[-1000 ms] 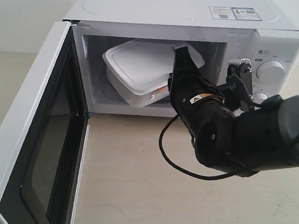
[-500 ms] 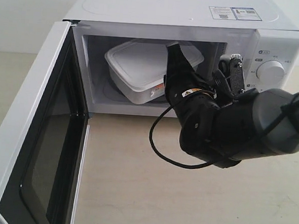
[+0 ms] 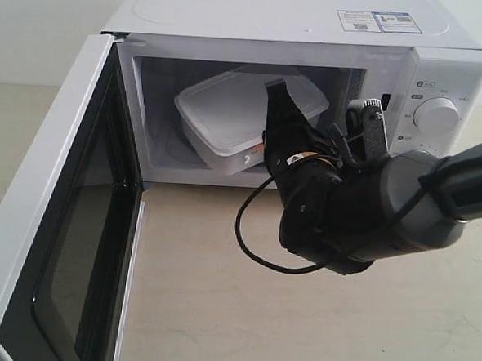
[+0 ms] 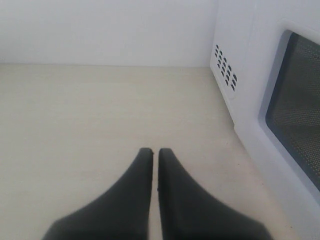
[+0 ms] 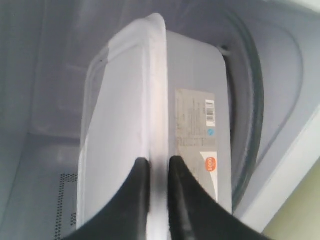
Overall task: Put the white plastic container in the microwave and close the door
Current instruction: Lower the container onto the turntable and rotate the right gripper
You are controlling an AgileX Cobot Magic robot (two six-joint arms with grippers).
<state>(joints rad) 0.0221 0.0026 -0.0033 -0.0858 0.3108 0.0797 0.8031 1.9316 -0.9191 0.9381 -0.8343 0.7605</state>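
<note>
Inside the microwave cavity, the white plastic container is already past the opening but not clearly set down. It sits tilted, and I can't tell whether its base touches the glass turntable.

Right end effector is clenched on the container's lid rim. The wrist view shows the rim pinched between the two black fingers, one on the lid face and one on the wall side beside the red-and-white label. So the container lies right at the fingertips and extends away from them toward the cavity's far left. The arm reaches in from the right near side over the bench.

Door stands wide open, swung out to the near left. Left end effector hangs over the bench just outside the open door, fingers pressed nearly together, grasping nothing, well apart from the container.

Judged progress: insertion about done, roughly halfway overall — left to do: lower and let go of the container, pull the right arm out, swing the door shut. Door can't close while the arm is in the opening.
</note>
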